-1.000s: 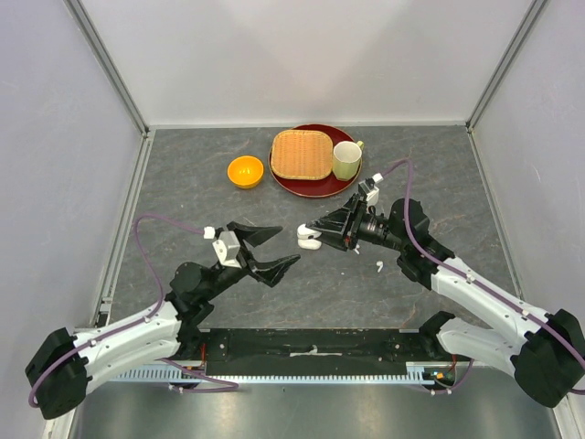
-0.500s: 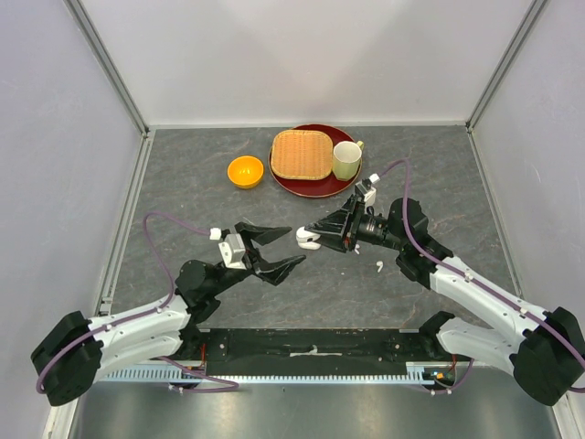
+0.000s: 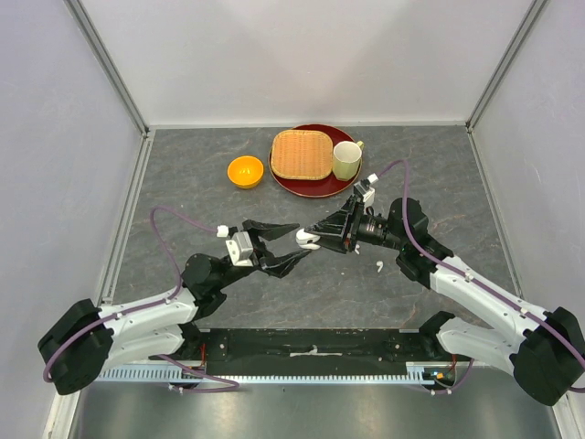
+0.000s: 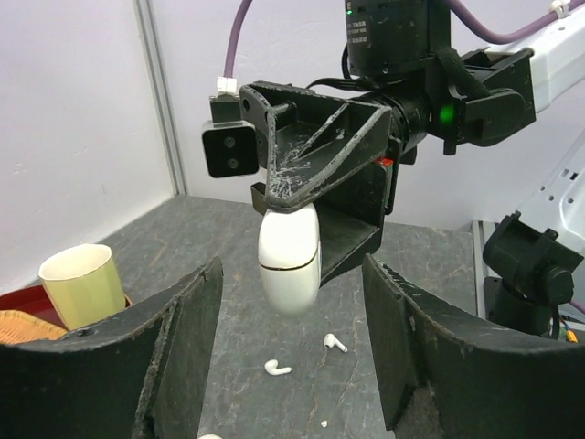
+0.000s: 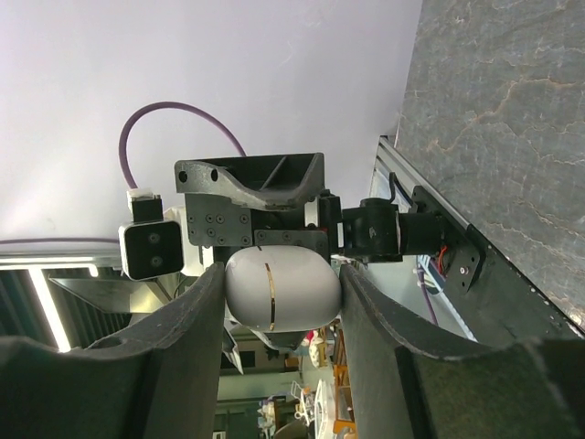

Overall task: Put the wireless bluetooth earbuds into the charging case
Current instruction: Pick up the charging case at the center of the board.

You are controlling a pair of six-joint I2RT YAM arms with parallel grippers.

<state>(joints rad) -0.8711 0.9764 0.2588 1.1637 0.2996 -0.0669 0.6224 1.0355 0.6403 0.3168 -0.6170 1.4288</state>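
1. Top external view.
   - Grey stone-pattern bench [image 3: 183, 183].
   - At the far side: orange bowl [image 3: 245, 171], and a red plate [image 3: 311, 193] carrying a woven tray [image 3: 301, 154] and a pale cup [image 3: 345, 160].
   - Right gripper [image 3: 312, 239] clamped on the white charging case [image 3: 307, 240], held above mid-bench.
   - Left gripper [image 3: 301, 240] facing it, fingers apart, one on each side of the case.
   - One of the wireless bluetooth earbuds [image 3: 377, 267] lies on the bench, just beside the right arm and apart from the case.

2. Left wrist view.
   - Charging case [image 4: 289, 261] hangs end-down from the right gripper's black fingers. A seam line runs round its middle.
   - Left gripper's fingers [image 4: 187, 347] stand spread to either side of the case, with a gap showing on both sides.
   - Two earbuds [image 4: 277, 369] [image 4: 335, 343] lie on the bench below, outside the case.
   - Cup [image 4: 82, 283] at the left edge.

3. Right wrist view.
   - Case [image 5: 292, 293] pinched between the right gripper's fingers [image 5: 196, 338], touching both.
   - Left gripper's body and camera directly behind it.
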